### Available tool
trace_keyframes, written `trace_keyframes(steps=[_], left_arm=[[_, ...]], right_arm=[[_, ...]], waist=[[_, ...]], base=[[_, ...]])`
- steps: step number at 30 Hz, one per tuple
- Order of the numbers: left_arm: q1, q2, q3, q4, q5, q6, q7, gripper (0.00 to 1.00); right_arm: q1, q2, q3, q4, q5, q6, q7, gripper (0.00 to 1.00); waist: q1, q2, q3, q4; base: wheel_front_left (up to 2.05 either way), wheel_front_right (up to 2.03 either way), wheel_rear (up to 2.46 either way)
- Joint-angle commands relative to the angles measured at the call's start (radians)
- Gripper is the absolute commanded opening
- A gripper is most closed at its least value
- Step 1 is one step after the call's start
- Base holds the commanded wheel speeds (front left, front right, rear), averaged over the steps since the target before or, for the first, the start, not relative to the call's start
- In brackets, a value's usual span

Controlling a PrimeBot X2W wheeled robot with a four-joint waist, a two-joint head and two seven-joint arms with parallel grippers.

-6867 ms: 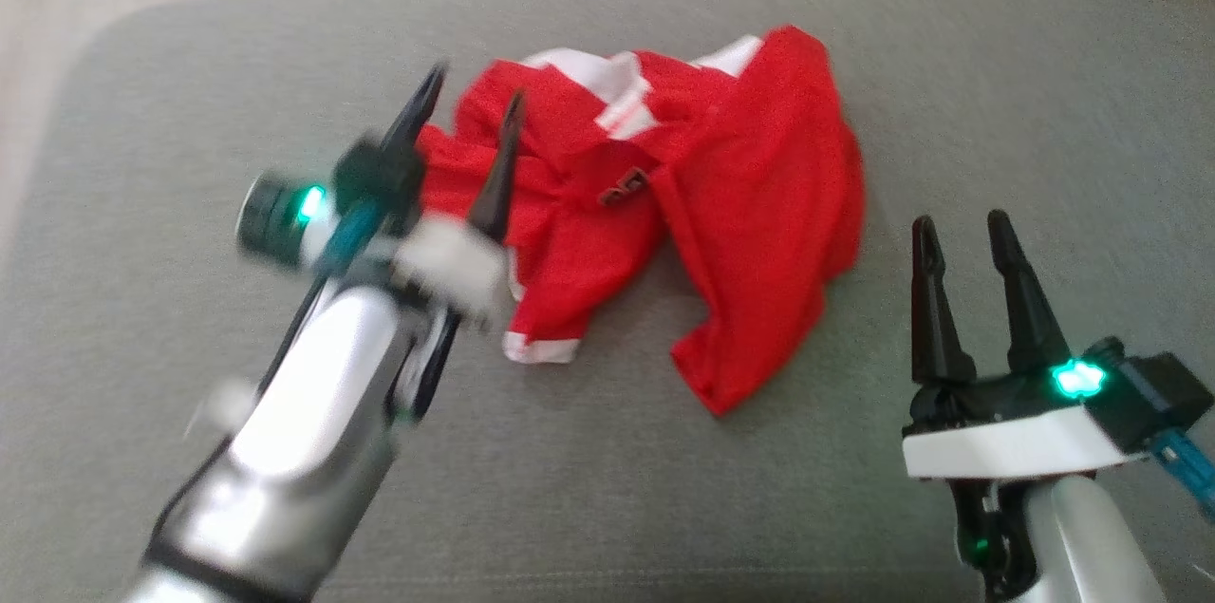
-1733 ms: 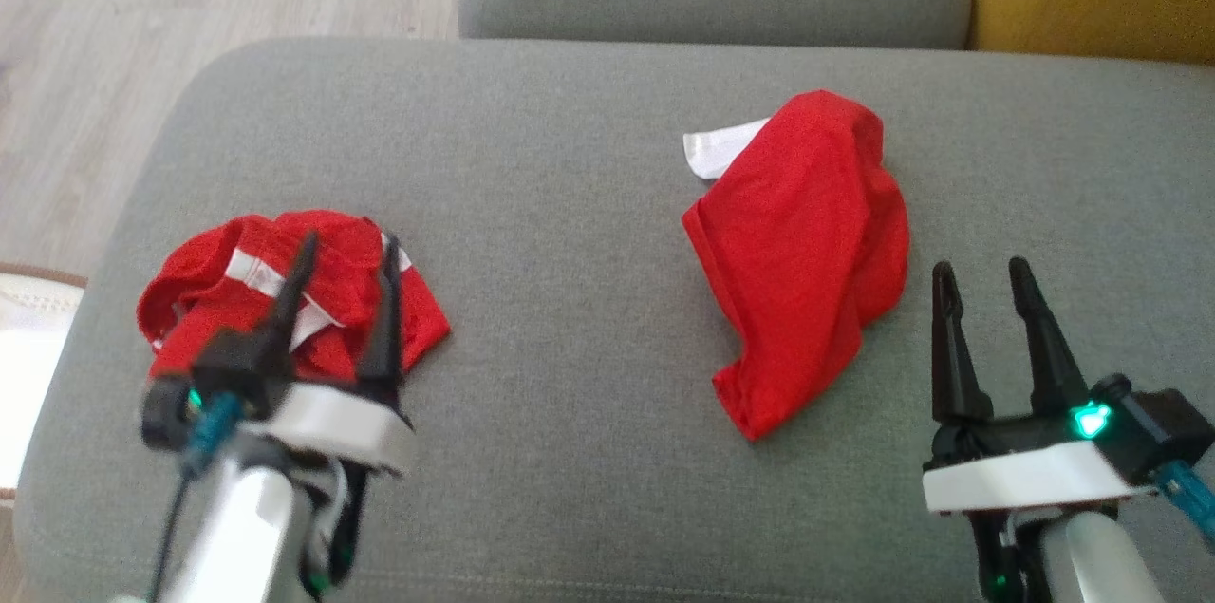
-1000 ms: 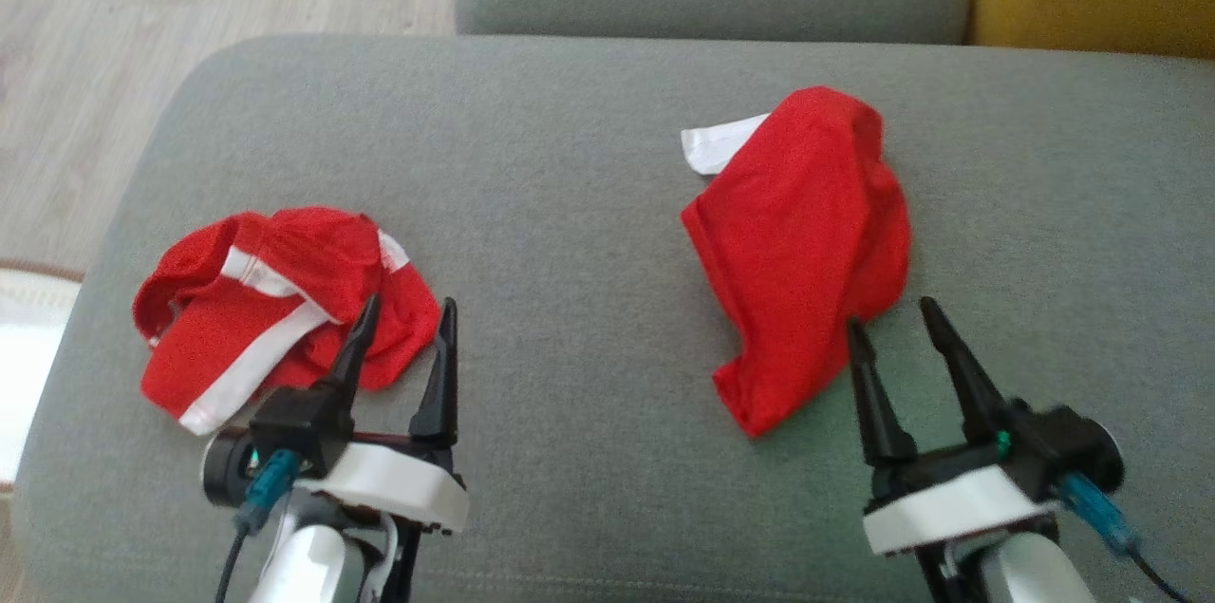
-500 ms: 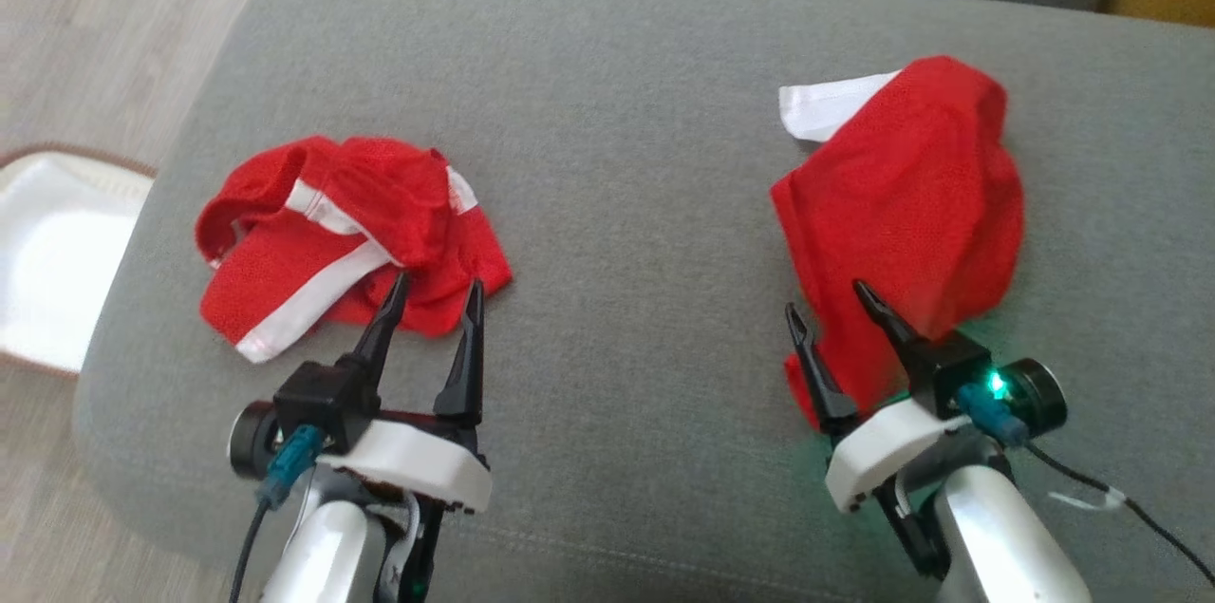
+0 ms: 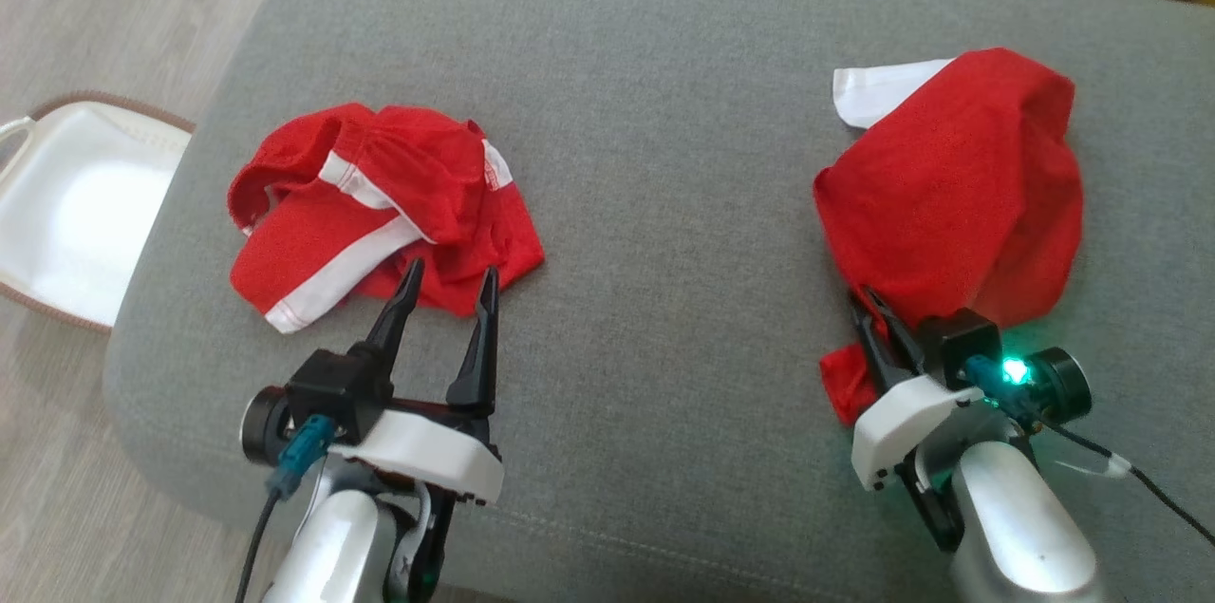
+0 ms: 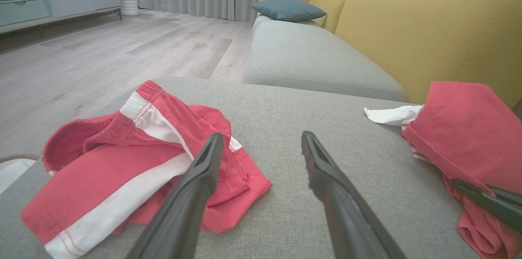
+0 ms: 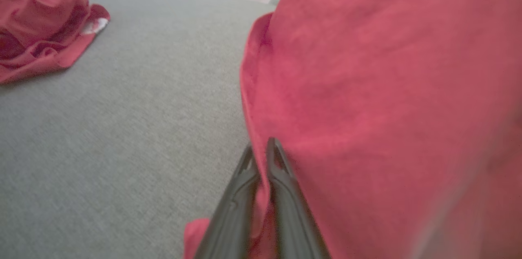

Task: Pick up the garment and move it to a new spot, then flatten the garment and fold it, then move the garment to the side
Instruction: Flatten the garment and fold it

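The right gripper [image 5: 871, 304] sits at the lower right of the head view. Its two dark fingers are pressed almost together. They pinch the bottom edge of the plain red cloth garment [image 5: 959, 195], which has a white bit poking out at its top. The right wrist view shows a thin fold of red cloth squeezed between them. The garment lies in a lump on the right side of the soft grey cushion [image 5: 664, 109].

The left gripper [image 5: 453, 269] is at the lower left. Its fingers are spread wide and hold nothing. It hangs just beside the red shorts with white stripes [image 5: 380, 214]. The shorts lie bunched up on the left side of the cushion, well apart from the plain garment.

What could go wrong? The grip is on only a small bit of edge. If the arm lifts fast, the cloth might slip out and drop back. The fingers may have caught just one layer, so the garment could open up, hang long and drag on the cushion. It could also twist into a worse lump, which would be hard to flatten. If it is carried left, it could land on the shorts and get mixed up with them.
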Motion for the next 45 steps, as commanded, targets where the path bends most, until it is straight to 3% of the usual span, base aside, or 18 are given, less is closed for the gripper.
trace_keyframes(steps=[1, 9, 15, 19, 23, 28, 33, 37, 38, 39, 45], left_arm=[[-0.035, 0.000, 0.034, -0.027, -0.004, 0.004, -0.006, 1.00], [-0.018, 0.000, 0.033, -0.018, -0.011, 0.004, -0.006, 1.00], [0.006, 0.000, 0.052, -0.021, -0.018, 0.006, -0.006, 1.00], [0.029, 0.000, 0.077, -0.025, -0.027, 0.007, -0.006, 1.00], [0.052, 0.000, 0.101, -0.040, -0.038, 0.013, -0.006, 1.00], [0.060, 0.000, 0.109, -0.056, -0.049, 0.015, -0.006, 1.00], [0.048, 0.000, 0.097, -0.063, -0.055, 0.020, -0.006, 1.00], [0.040, 0.000, 0.094, -0.058, -0.052, 0.018, -0.006, 1.00], [0.037, 0.000, 0.092, -0.055, -0.049, 0.016, -0.006, 1.00], [0.034, 0.000, 0.090, -0.052, -0.046, 0.014, -0.006, 1.00], [0.021, 0.000, 0.086, -0.043, -0.041, 0.012, -0.006, 1.00]], right_arm=[[-0.039, -0.003, 0.027, -0.024, 0.012, -0.001, -0.027, 0.00], [-0.097, -0.003, 0.182, -0.100, 0.178, -0.001, -0.122, 0.00], [-0.217, -0.003, 0.307, -0.246, 0.303, -0.001, -0.144, 0.00], [-0.324, -0.003, 0.320, -0.360, 0.405, -0.001, -0.148, 0.00], [-0.398, -0.003, 0.272, -0.459, 0.462, -0.001, -0.148, 0.00], [-0.379, -0.011, 0.138, -0.409, 0.409, -0.001, -0.136, 0.00], [-0.266, -0.127, -0.082, -0.352, 0.375, -0.001, -0.050, 0.00], [-0.172, -0.210, -0.235, -0.249, 0.301, -0.001, 0.089, 0.00], [-0.159, -0.219, -0.280, -0.228, 0.270, -0.001, 0.108, 0.44], [-0.149, -0.223, -0.324, -0.208, 0.232, -0.001, 0.128, 1.00], [-0.154, -0.168, -0.471, -0.222, 0.099, -0.001, 0.121, 1.00]], waist=[[0.0000, 0.0000, -0.010, -0.003], [0.0000, 0.0000, -0.087, -0.024], [0.0000, 0.0000, -0.142, -0.044], [0.0000, 0.0000, -0.169, -0.066], [0.0000, 0.0000, -0.177, -0.105], [0.0000, 0.0000, -0.166, -0.165], [0.0000, 0.0000, -0.147, -0.211], [0.0000, 0.0000, -0.127, -0.245], [0.0000, 0.0000, -0.122, -0.250], [0.0000, 0.0000, -0.118, -0.254], [0.0000, 0.0000, -0.104, -0.267]], base=[[0.00, 0.00, 0.00], [0.00, 0.00, 0.00], [0.00, 0.00, 0.00], [0.00, 0.00, 0.00], [0.00, 0.00, 0.00], [0.00, 0.00, 0.00], [0.00, 0.00, 0.00], [0.00, 0.00, 0.00], [0.00, 0.00, 0.00], [0.00, 0.00, 0.00], [0.00, 0.00, 0.00]])
